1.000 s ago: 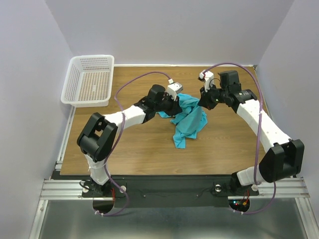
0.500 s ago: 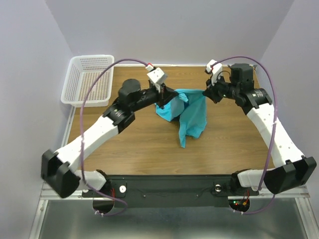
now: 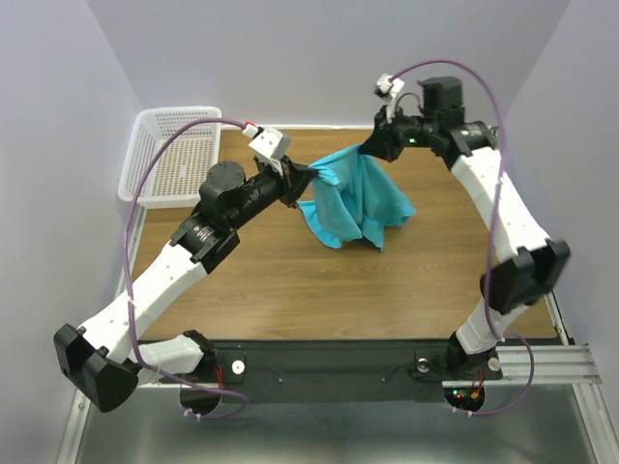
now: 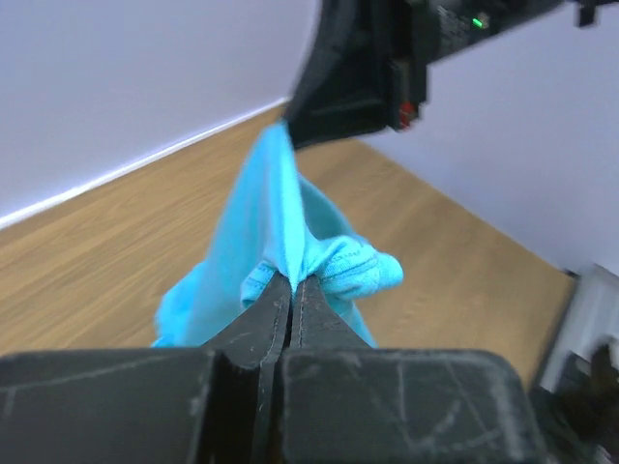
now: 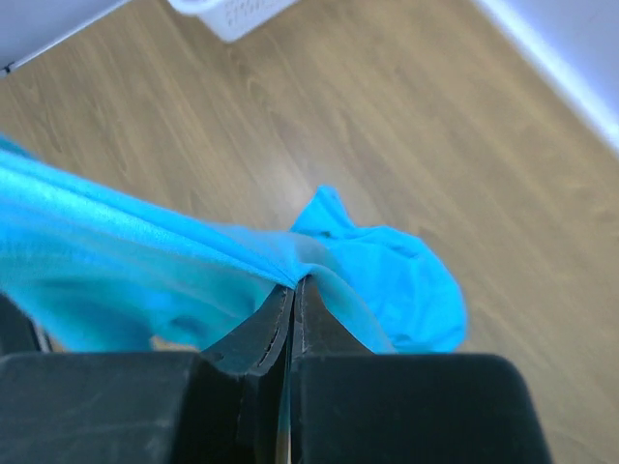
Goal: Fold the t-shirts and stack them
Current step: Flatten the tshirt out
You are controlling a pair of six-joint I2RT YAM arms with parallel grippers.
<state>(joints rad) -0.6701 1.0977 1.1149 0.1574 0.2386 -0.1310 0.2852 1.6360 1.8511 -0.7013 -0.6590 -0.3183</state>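
Observation:
The turquoise-blue t-shirt (image 3: 356, 198) hangs in the air over the back middle of the table, stretched between both grippers, its lower part bunched and dangling. My left gripper (image 3: 308, 174) is shut on its left edge; in the left wrist view the t-shirt (image 4: 261, 222) runs from the left gripper (image 4: 292, 280) up to the right gripper's black body. My right gripper (image 3: 368, 148) is shut on its right upper edge; in the right wrist view the t-shirt (image 5: 145, 261) spreads left from the right gripper (image 5: 294, 286). Its neck label is hidden.
A white mesh basket (image 3: 172, 159) stands at the back left corner of the wooden table (image 3: 290, 280); a corner of the basket shows in the right wrist view (image 5: 232, 12). Grey walls close in the back and both sides.
Both grippers have risen and moved toward the back, pulling apart. The shirt has left the table and now hangs stretched between them.

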